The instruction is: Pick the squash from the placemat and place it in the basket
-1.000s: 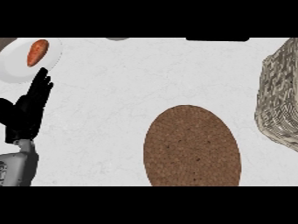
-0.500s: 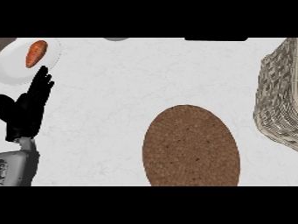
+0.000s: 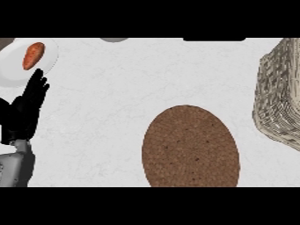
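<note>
The brown oval placemat (image 3: 191, 147) lies at the lower middle of the counter with nothing on it. A woven wicker basket (image 3: 283, 103) stands at the right edge, partly cut off by the view. No squash shows anywhere; most of the basket's inside is out of view. My left hand (image 3: 19, 116) rests open at the far left, fingers straight and pointing up, far from both placemat and basket. My right hand does not show.
A white plate (image 3: 9, 70) at the top left carries an orange vegetable (image 3: 33, 55), just above my left fingertips. A grey round object (image 3: 115, 39) and a dark flat object (image 3: 214, 39) sit at the counter's far edge.
A dark shape with a bit of green inside the basket at the right edge has slipped out of view. My left hand has barely moved.
</note>
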You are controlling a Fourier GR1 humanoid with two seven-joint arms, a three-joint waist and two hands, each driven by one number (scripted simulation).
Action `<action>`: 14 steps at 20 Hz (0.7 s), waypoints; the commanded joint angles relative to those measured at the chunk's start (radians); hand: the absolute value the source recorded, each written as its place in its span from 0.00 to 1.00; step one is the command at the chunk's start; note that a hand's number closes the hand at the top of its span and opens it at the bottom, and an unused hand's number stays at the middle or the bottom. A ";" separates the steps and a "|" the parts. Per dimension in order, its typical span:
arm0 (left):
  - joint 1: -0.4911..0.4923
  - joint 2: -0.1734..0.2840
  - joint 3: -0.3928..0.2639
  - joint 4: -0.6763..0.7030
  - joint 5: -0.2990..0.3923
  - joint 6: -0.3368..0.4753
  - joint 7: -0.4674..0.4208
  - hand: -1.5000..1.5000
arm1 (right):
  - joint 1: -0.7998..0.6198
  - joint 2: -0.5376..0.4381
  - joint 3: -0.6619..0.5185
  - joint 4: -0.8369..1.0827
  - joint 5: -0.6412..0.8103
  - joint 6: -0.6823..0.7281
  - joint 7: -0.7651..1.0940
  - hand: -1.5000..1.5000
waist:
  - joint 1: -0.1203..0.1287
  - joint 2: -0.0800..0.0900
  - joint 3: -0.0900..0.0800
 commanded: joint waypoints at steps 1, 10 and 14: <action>-0.004 0.015 0.024 0.006 0.021 -0.011 -0.002 0.50 | 0.032 -0.046 -0.095 -0.012 -0.110 0.065 0.006 0.00 | -0.009 -0.002 0.000; 0.024 0.020 0.023 -0.013 0.028 -0.028 -0.004 0.50 | 0.238 -0.273 -0.259 0.042 -0.290 0.320 -0.103 0.00 | -0.011 0.000 0.001; -0.008 0.000 0.016 0.014 0.021 -0.010 -0.011 0.50 | 0.262 -0.295 -0.259 0.023 -0.325 0.385 -0.111 0.00 | 0.000 0.002 0.000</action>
